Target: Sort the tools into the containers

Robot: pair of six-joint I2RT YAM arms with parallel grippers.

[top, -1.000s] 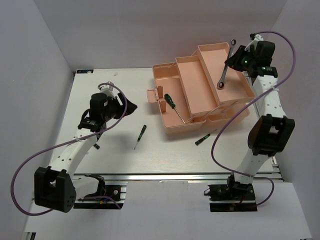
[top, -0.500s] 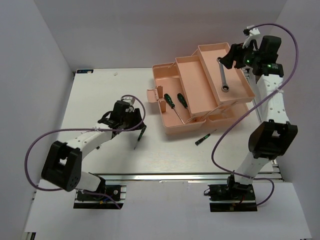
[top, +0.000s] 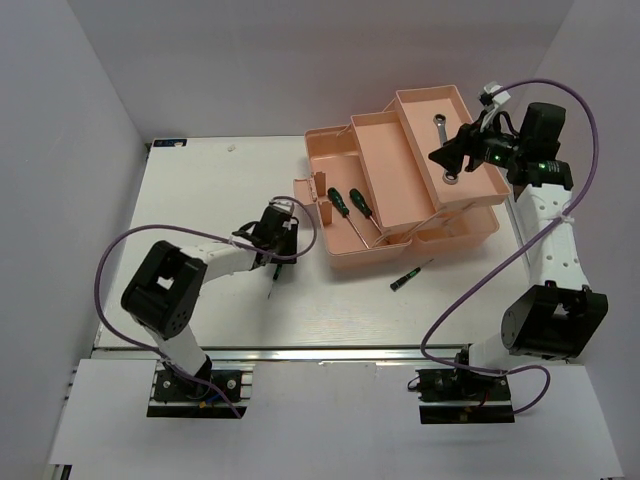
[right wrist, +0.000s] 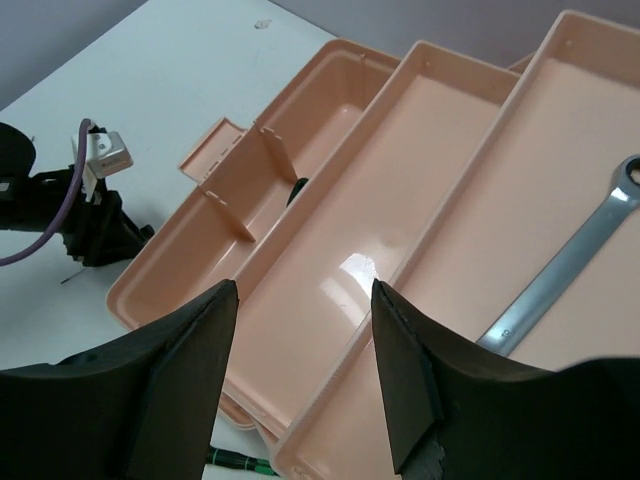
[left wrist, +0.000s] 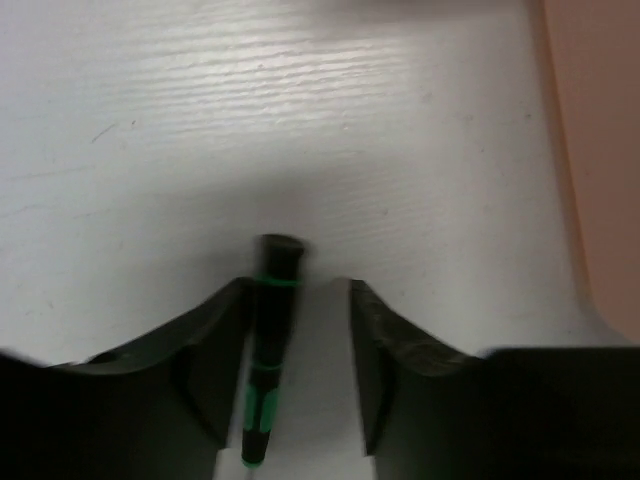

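My left gripper point(left wrist: 300, 290) point(top: 283, 238) is down on the table, open, straddling a black and green screwdriver point(left wrist: 273, 300). The handle rests against the left finger, with a gap to the right finger. Its thin shaft point(top: 270, 289) sticks out toward the near edge. My right gripper point(right wrist: 303, 290) point(top: 450, 157) hangs open and empty over the salmon-pink toolbox point(top: 340, 262) point(right wrist: 330, 58). The silver wrench point(top: 443, 150) point(right wrist: 560, 285) lies in the rear tray. Two screwdrivers point(top: 340, 203) point(top: 362, 204) lie in the front compartment. Another screwdriver point(top: 410, 276) point(right wrist: 235, 462) lies on the table in front of the toolbox.
The toolbox stands open with its trays stepped up toward the back right, and the middle tray point(right wrist: 400, 200) holds nothing. White walls close in the table on the left, back and right. The purple cables of both arms loop above the table.
The right gripper opened and let the wrench drop into the rear tray. The left arm swung right and down onto the screwdriver, its jaws narrowing. A second screwdriver now shows in the front compartment.
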